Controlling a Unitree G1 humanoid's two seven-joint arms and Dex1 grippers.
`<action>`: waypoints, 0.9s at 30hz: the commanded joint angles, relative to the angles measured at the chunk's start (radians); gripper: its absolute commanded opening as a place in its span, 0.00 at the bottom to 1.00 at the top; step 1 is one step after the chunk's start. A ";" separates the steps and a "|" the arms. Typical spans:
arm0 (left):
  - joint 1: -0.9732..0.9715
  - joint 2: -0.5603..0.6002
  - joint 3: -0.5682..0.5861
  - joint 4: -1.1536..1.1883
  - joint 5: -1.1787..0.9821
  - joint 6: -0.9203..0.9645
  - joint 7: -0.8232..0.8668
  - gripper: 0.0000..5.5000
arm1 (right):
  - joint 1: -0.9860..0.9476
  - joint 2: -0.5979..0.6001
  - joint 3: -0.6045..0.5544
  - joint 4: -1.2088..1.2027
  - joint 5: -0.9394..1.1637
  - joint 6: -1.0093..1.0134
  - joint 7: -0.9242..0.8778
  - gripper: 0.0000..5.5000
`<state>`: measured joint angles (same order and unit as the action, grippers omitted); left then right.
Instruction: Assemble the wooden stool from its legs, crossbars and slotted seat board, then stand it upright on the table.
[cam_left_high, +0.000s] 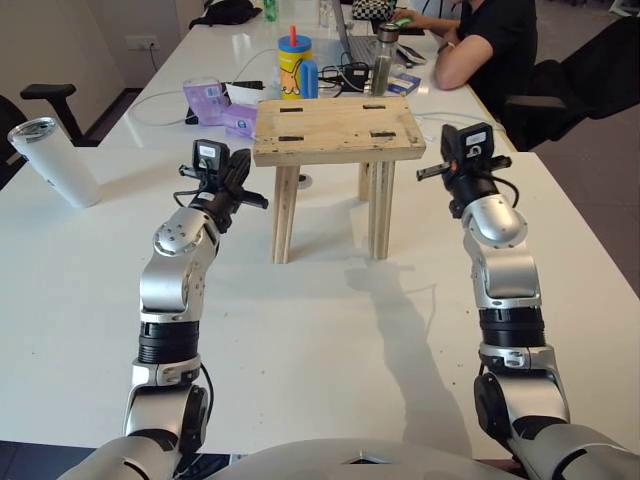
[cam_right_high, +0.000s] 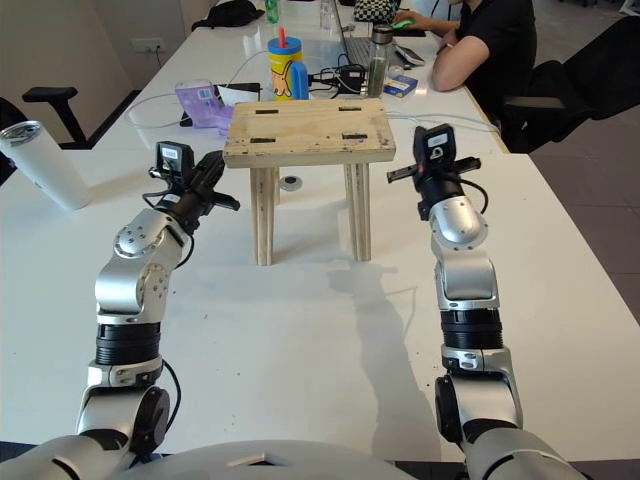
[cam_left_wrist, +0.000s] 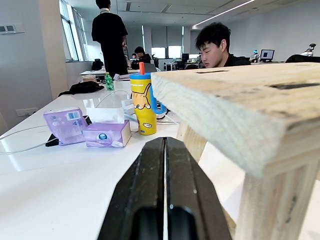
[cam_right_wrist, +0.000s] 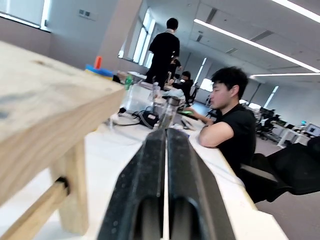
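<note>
The wooden stool (cam_left_high: 338, 130) stands upright on the white table (cam_left_high: 330, 330), its slotted seat board on top and its legs (cam_left_high: 284, 213) beneath; a crossbar (cam_right_wrist: 32, 217) joins the legs. My left gripper (cam_left_high: 252, 196) hangs just left of the stool, fingers (cam_left_wrist: 165, 185) shut with nothing between them. On the stool's right side my right gripper (cam_left_high: 428, 172) is level with the seat edge, its fingers (cam_right_wrist: 164, 175) pressed together and empty. Neither gripper touches the stool.
A white tumbler (cam_left_high: 55, 162) stands at the far left. Behind the stool sit purple tissue boxes (cam_left_high: 212, 103), a yellow cup (cam_left_high: 295, 62), cables, a bottle (cam_left_high: 383, 55) and a laptop. A person's arm (cam_left_high: 470, 55) rests at the table's far end.
</note>
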<state>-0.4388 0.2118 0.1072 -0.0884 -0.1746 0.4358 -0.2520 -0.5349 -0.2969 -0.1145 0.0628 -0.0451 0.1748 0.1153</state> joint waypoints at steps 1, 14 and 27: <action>0.000 0.014 0.009 0.019 0.003 -0.015 0.006 0.01 | -0.085 -0.019 0.007 -0.047 -0.020 -0.142 -0.014 0.00; -0.042 -0.025 0.012 -0.035 -0.013 -0.013 0.063 0.01 | -0.038 0.098 0.256 -0.203 0.226 0.087 0.311 0.00; -0.208 -0.183 -0.181 0.156 0.004 0.070 0.056 0.01 | 0.153 -0.086 0.255 -0.324 0.418 0.243 0.609 0.00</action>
<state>-0.5532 0.0780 -0.0075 -0.0756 -0.1716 0.5307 -0.1317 -0.4035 -0.3543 0.1441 -0.2487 0.3627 0.3961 0.7023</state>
